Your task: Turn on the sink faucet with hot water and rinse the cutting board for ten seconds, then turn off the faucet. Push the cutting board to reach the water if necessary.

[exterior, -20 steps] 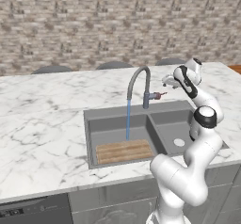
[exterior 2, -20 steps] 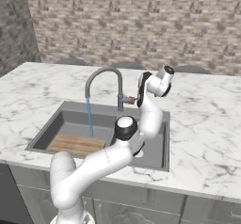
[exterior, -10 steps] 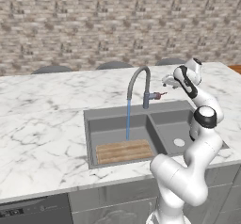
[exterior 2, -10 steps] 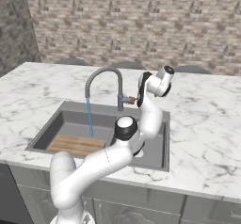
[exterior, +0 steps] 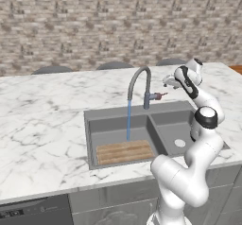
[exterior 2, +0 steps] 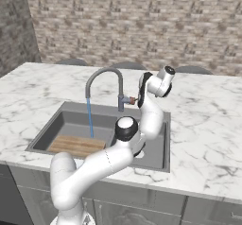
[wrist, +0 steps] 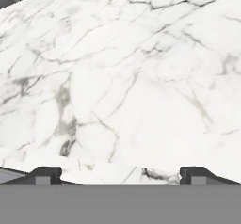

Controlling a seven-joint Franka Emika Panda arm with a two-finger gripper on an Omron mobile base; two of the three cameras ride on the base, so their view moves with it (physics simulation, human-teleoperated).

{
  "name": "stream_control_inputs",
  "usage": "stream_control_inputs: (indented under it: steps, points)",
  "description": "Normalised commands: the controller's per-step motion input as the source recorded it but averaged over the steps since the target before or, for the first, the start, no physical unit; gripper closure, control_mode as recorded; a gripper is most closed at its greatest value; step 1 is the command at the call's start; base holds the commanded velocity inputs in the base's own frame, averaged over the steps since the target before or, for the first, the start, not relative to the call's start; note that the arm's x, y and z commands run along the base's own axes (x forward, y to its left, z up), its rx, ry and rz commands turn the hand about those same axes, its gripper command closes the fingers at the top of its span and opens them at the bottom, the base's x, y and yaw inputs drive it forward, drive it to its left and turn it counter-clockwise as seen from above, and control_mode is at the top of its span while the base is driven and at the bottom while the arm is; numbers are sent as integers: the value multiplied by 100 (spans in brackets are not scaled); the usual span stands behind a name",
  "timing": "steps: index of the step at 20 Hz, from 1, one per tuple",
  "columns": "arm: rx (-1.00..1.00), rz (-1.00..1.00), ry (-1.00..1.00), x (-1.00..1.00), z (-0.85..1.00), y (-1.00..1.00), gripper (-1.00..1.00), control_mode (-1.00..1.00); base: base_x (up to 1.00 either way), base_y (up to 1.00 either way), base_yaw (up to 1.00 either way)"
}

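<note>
— Cutting board [exterior: 125,152], where is it lying?
— In the sink's [exterior: 118,125] left basin; water [exterior: 128,120] is falling behind it from the faucet [exterior: 140,84].
— Gripper [exterior: 168,82]?
— Hovering right of the lever, fingers [wrist: 46,173] spread wide, holding nothing.

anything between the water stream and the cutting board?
No. In the left base view the water lands on the bare basin floor of the sink, just behind the cutting board; nothing sits in that strip. The right base view agrees.
</note>
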Motion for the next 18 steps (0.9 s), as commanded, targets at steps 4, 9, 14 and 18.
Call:
stream_control_inputs:
  steps: [4,9,14,18]
  points:
    - [0,0,0,0,0,0,-100,-100,0,0,0]
    - [0,0,0,0,0,0,-100,-100,0,0,0]
    - [0,0,0,0,0,0,-100,-100,0,0,0]
    - [0,0,0,0,0,0,-100,-100,0,0,0]
